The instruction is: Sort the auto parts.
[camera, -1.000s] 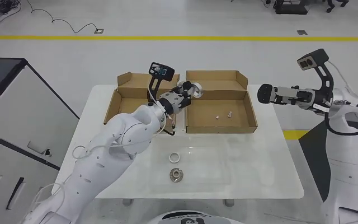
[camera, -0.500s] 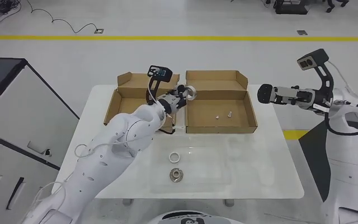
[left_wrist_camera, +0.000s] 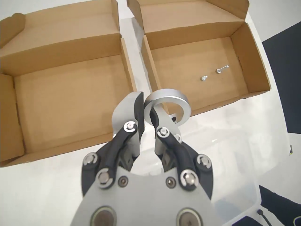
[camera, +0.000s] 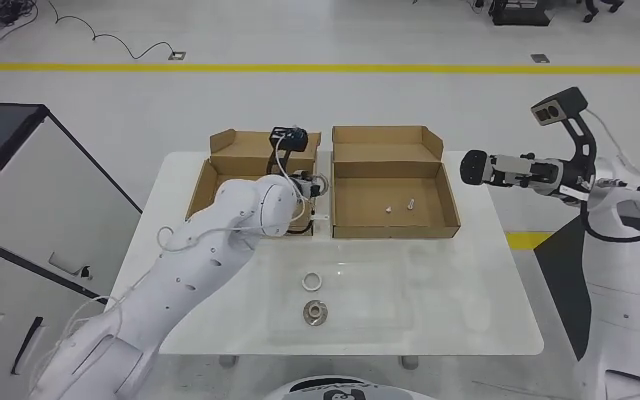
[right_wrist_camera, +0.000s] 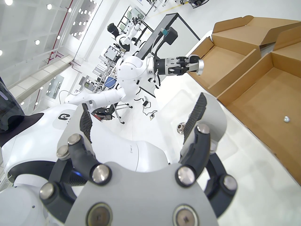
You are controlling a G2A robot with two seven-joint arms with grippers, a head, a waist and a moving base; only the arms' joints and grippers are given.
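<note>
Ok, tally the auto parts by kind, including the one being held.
Silver ring, held in the left gripper: 1
White ring: 1
Metal hub: 1
Small fasteners in the right box: 2
Total: 5

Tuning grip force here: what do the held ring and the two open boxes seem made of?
Ring: probably metal, matte silver-grey with smooth, evenly machined faces. Left box and right box: brown cardboard, unprinted, shown by folded flaps and creased walls.
</note>
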